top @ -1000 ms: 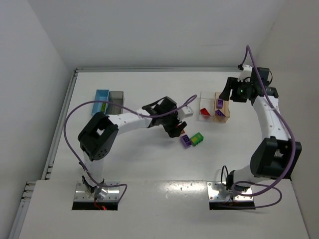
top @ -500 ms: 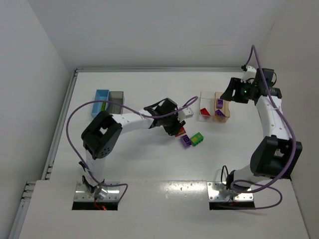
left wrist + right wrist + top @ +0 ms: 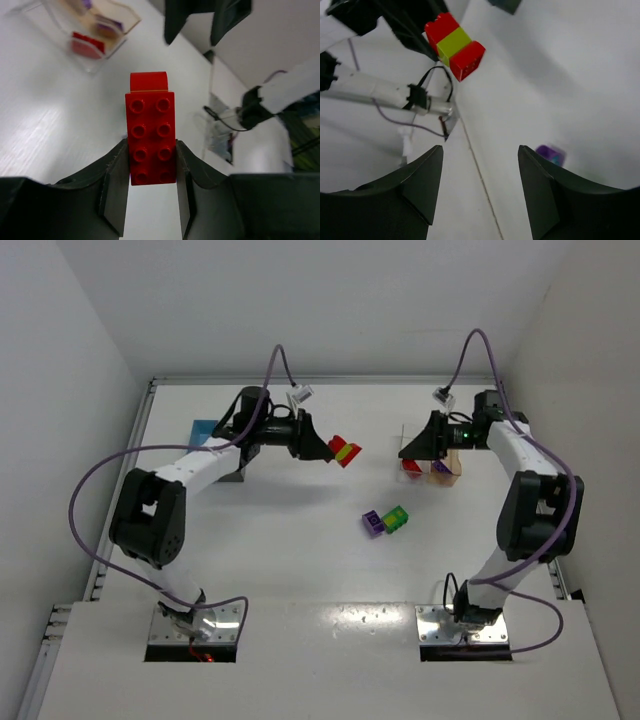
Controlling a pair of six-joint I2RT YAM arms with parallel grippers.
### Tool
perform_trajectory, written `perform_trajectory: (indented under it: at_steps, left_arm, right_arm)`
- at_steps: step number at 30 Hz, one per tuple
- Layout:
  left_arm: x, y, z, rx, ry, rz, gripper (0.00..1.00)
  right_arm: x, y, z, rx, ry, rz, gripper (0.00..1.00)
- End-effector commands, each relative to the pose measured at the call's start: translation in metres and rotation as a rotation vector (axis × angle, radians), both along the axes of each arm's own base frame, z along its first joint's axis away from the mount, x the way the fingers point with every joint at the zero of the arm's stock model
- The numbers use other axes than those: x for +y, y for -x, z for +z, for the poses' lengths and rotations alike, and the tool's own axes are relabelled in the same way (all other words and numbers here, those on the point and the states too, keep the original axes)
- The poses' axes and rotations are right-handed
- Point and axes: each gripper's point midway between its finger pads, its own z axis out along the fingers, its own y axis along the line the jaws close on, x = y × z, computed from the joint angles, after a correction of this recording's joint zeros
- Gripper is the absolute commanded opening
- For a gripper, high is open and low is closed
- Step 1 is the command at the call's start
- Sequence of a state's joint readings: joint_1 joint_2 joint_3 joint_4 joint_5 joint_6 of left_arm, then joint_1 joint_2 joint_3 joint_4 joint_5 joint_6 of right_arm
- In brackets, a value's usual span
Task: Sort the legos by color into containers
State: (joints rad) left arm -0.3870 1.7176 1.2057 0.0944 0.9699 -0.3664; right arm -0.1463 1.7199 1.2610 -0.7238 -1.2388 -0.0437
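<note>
Gripping a red-yellow-red stack (image 3: pixel 346 451) in the left claw (image 3: pixel 329 448), fingers (image 3: pixel 114 186) drawn in to brick width and pressing both long sides of the near red brick, studs up toward the wrist camera. Held raised off the table (image 3: pixel 300 570), jutting past the fingertips, midway between the left bins and the right ones. Bent at the elbow with the left arm, up from its base and across the blue bin (image 3: pixel 203 428), wrist aimed rightward. Standing partly open at the right claw (image 3: pixel 410 450), fingers (image 3: pixel 410 187) well apart, touching nothing. Hovering over the clear bin (image 3: pixel 404 476), just beside the tan bin (image 3: pixel 452 476), forearm folded back leftward, pointing toward the stack. Holding a red brick (image 3: pixel 410 467) in the clear bin and purple (image 3: pixel 440 468) in the tan. Lying on the table nearer the bases, a purple brick (image 3: pixel 372 524) touching a green brick (image 3: pixel 396 518).
</note>
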Motion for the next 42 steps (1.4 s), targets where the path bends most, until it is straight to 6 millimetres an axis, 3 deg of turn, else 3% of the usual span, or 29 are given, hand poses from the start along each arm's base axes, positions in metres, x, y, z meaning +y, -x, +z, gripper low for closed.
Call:
perform_trajectory:
  at_steps: [1,9,18,26,42]
  left_arm:
    - [-0.007,0.043,0.061,0.047,0.206,-0.222,0.26]
    - [-0.007,0.057,0.08,0.136,0.316,-0.278,0.26]
    - [-0.007,0.057,0.08,0.138,0.316,-0.287,0.26]
    - [-0.01,0.058,0.076,0.14,0.313,-0.296,0.26]
    - [0.0,0.038,0.065,0.143,0.311,-0.251,0.26]
  right_arm:
    - [0.037,0.022,0.053,-0.187,-0.179,0.204,0.62]
    - [0.088,0.035,0.061,-0.262,-0.231,0.387,0.61]
    - [0.112,0.041,0.054,-0.247,-0.214,0.461,0.6]
    - [0.118,0.041,0.062,-0.268,-0.216,0.482,0.58]
    - [0.117,0.078,0.074,-0.374,-0.161,0.513,0.56]
